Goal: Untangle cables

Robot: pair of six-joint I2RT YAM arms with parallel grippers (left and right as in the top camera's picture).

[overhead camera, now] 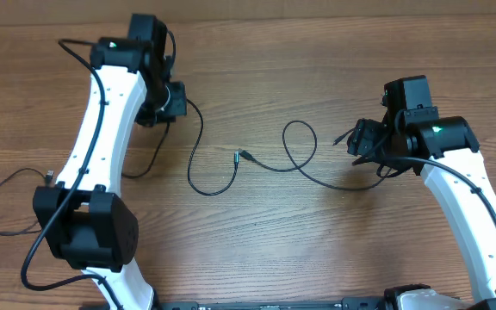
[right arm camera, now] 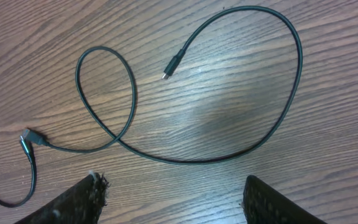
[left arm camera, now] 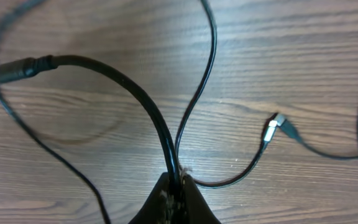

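Left arm (overhead camera: 102, 120) is reaching toward the left-middle part of the desk (overhead camera: 257, 250). In the left wrist view its jaws are together, clamped on the held cable (left arm camera: 160, 130), which arches up out of the tips to a dark plug at the left of that view.

In the overhead view I follow the held cable (overhead camera: 189, 168) from the left jaws toward the middle of the desk. It curls into an open loop there and ends in a small plug.

The middle cable (overhead camera: 343, 187) starts at its own plug just beside that one; I cannot tell whether the two plugs touch. It runs right, crosses itself once in a small loop, then sweeps round toward the right arm (overhead camera: 463, 189).

In the right wrist view the right jaws are apart with nothing between them, above bare wood. The middle cable (right arm camera: 191, 162) lies flat just ahead of the tips, its free plug inside the big curve.

The side cable (overhead camera: 24, 170) lies in loose loops at the left edge of the desk, well apart from the other two. I cannot tell whether it is one cord or two.
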